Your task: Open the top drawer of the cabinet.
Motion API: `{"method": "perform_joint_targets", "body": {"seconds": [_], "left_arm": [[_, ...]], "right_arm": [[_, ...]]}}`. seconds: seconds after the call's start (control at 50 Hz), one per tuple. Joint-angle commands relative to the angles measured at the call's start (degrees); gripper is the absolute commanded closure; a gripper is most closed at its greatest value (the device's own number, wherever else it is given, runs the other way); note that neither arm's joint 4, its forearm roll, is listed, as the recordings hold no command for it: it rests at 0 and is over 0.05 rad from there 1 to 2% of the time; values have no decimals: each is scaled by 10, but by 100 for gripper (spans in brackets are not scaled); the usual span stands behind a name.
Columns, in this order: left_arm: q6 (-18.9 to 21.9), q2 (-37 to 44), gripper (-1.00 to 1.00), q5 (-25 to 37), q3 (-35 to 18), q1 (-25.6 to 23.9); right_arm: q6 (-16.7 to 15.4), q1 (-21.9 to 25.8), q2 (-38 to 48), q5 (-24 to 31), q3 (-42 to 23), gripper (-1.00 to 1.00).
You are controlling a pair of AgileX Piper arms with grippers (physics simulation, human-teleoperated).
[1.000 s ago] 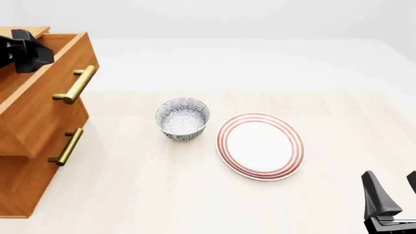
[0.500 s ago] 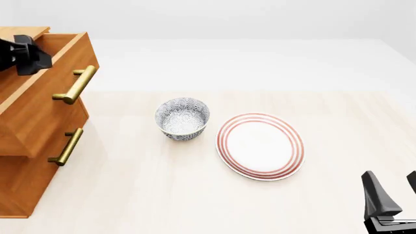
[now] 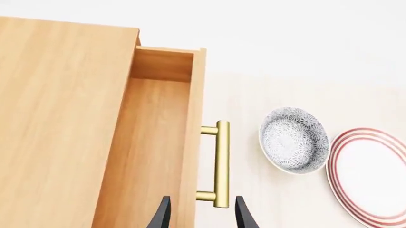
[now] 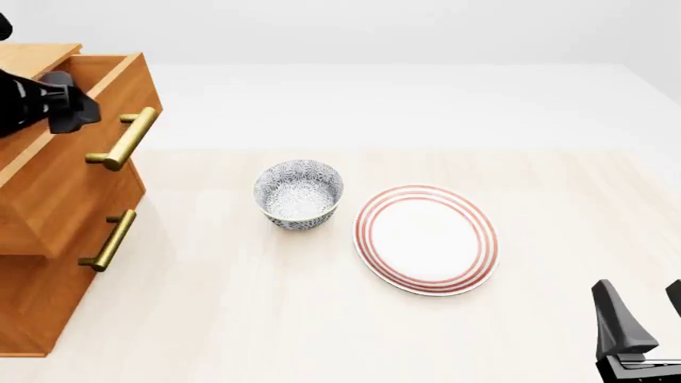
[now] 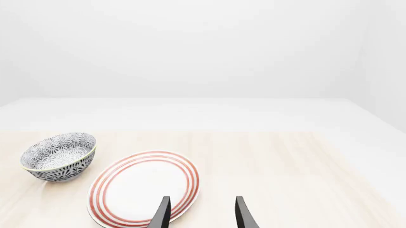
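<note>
Hovering above pulled-out top drawer (image 4: 75, 152), left pincer (image 3: 201, 219) parted, empty.

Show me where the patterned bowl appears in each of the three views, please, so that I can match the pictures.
Front view: the patterned bowl stands on the table, between the cabinet and the red-ringed plate.
Left wrist view: the bowl shows between the brass handle of the top drawer and the plate.
Right wrist view: the bowl shows beside the plate.
Shared landmark: the red-ringed plate, beside the bowl in all three.
</note>
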Motion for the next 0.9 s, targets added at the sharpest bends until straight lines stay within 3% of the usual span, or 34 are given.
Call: {"method": "perform_joint_targets", "body": {"seconds": [0.02,0.9], "left_arm": [[-3,12,-100,-19,14,-4],[0,33,-100,-49,54,-2]], "right_arm": [[0,0,-1,0,1,-100],[0,0,0,0,1,-100]]}}
